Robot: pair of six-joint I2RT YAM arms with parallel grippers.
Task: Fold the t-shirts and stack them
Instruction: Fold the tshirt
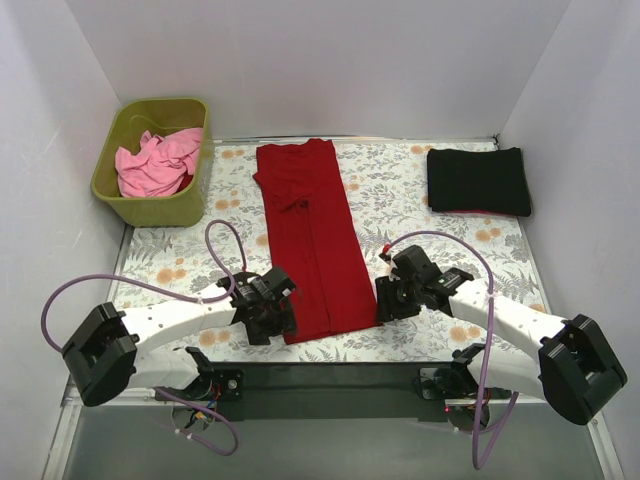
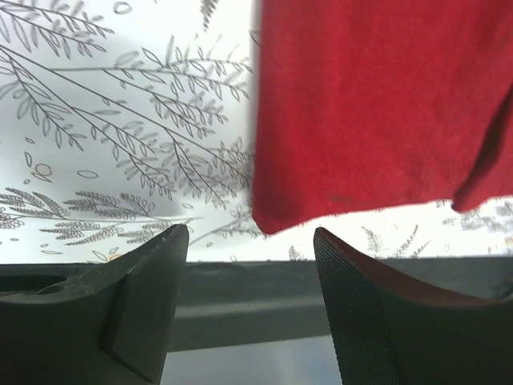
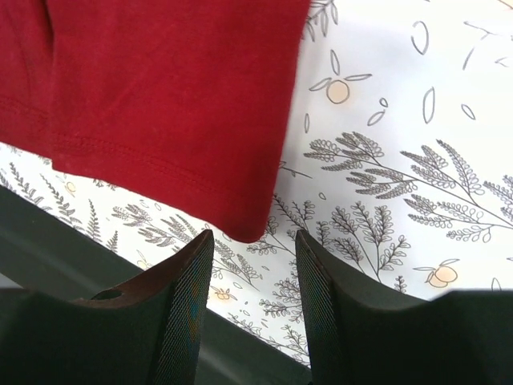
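Observation:
A dark red t-shirt [image 1: 312,240] lies folded into a long strip down the middle of the table, its hem at the near edge. My left gripper [image 1: 281,322] stands open at its near left corner [image 2: 276,220], nothing between the jaws [image 2: 250,234]. At the near right corner [image 3: 244,228] my right gripper [image 1: 383,306] is open and empty too [image 3: 255,239]. A folded black t-shirt [image 1: 479,181] rests at the back right. The light pink t-shirt [image 1: 155,161] lies crumpled in the bin.
An olive-green plastic bin [image 1: 126,199] sits at the back left. A floral table cloth [image 1: 430,240] covers the table. The table's dark front edge [image 1: 330,375] runs just in front of both grippers. White walls close in on three sides.

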